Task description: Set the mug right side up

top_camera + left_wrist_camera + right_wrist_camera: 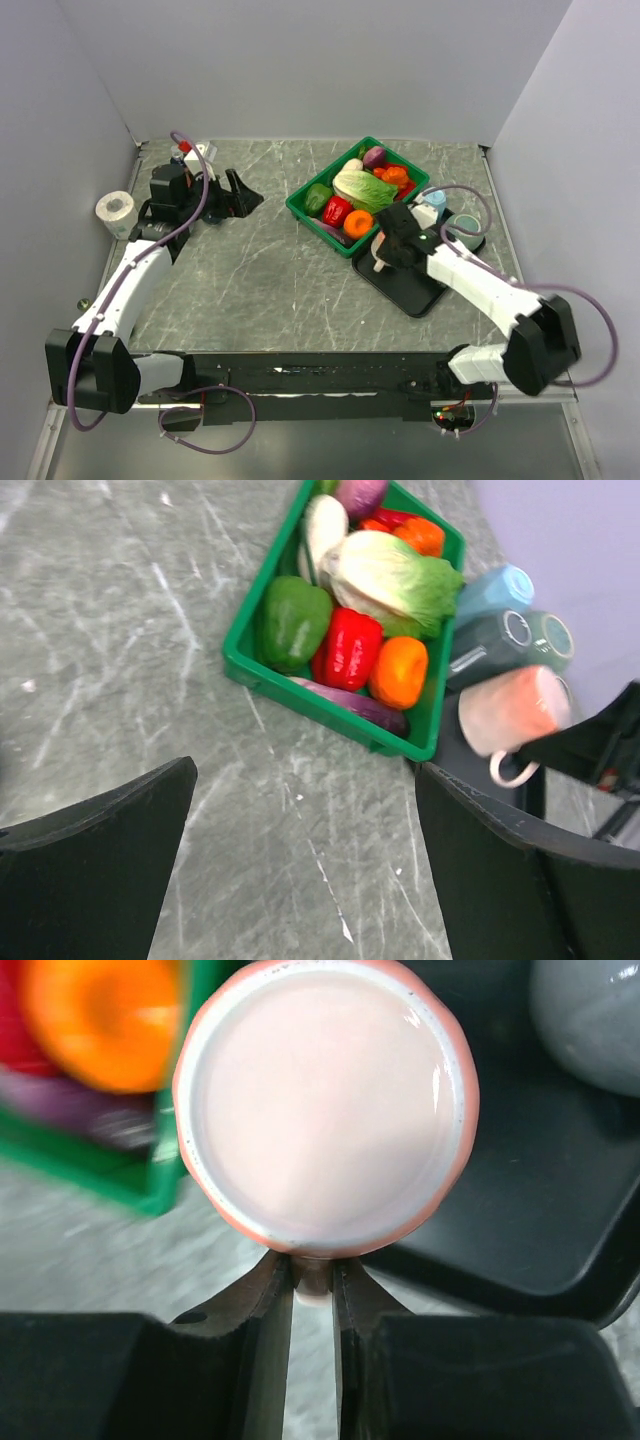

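Where the right gripper point(313, 1272) pinches its handle point(313, 1282), the mug point(320, 1100) juts ahead.

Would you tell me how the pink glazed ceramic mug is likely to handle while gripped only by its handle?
The pink glazed ceramic mug looks rigid and probably fragile if dropped. Its shiny glaze suggests slipperiness, and the right end effector pinches only the thin handle, so it may swing or twist.

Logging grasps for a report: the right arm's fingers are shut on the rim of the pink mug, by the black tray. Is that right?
Not the rim. The right wrist view shows the right arm's fingers shut on the handle of the pink mug, by the black tray.
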